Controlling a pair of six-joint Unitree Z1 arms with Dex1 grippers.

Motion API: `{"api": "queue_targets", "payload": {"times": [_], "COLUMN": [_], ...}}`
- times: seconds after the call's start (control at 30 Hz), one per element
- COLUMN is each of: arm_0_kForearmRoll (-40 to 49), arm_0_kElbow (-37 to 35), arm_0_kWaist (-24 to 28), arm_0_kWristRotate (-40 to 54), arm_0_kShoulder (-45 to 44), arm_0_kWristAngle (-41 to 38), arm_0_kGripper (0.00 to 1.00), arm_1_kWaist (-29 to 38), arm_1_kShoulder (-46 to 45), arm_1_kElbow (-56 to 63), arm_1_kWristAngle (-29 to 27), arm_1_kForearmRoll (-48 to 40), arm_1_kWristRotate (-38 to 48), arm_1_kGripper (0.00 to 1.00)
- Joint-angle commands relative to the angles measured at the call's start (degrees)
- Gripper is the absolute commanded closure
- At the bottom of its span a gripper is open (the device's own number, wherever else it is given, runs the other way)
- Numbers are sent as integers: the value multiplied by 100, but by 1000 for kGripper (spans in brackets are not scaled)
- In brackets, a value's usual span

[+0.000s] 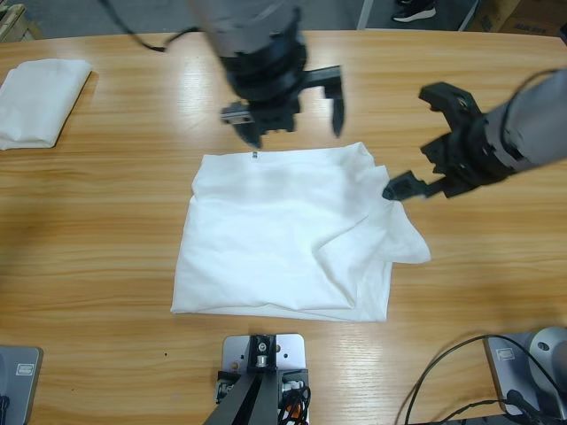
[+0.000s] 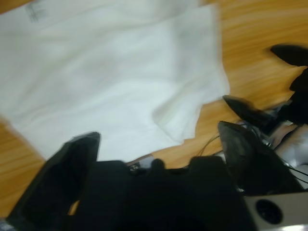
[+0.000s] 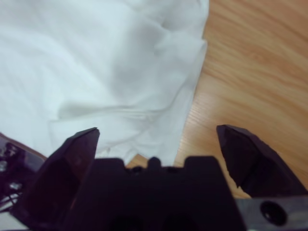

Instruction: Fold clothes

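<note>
Both my grippers, left (image 1: 297,104) and right (image 1: 423,142), are hanging wide open and empty over the white T-shirt (image 1: 275,235) lying mid-table (thin, floppy, light), so I am guessing its rumpled right edge pinches best.

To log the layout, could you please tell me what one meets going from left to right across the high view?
folded white cloth → left gripper → right gripper. The white T-shirt spans the width of both grippers, so it has no clear place in the order.
</note>
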Motion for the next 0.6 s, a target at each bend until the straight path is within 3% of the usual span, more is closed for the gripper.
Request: {"api": "queue_targets", "payload": {"times": [0.03, 0.13, 0.23, 0.6], "arm_0_kForearmRoll": [-1521, -2683, -3618, -4196], "arm_0_kElbow": [3555, 4755, 5341, 5423], "arm_0_kWaist": [465, 523, 699, 975], "arm_0_kWristRotate": [95, 7, -90, -144], "arm_0_kShoulder": [-1419, -1580, -1505, -1308], "arm_0_kWristAngle": [-4, -104, -148, -162], "arm_0_kGripper": [46, 46, 46, 50], "arm_1_kWaist": [572, 693, 1088, 1837], "arm_1_kShoulder": [1074, 1220, 1526, 2459], "arm_1_kElbow": [-1195, -1332, -1611, -2388], "arm_1_kWristAngle": [40, -16, -135, -389], "arm_1_kForearmRoll": [731, 1072, 1309, 1861], "arm_1_kWristRotate": [-256, 263, 852, 1247], "arm_1_kGripper": [1, 18, 18, 41]}}
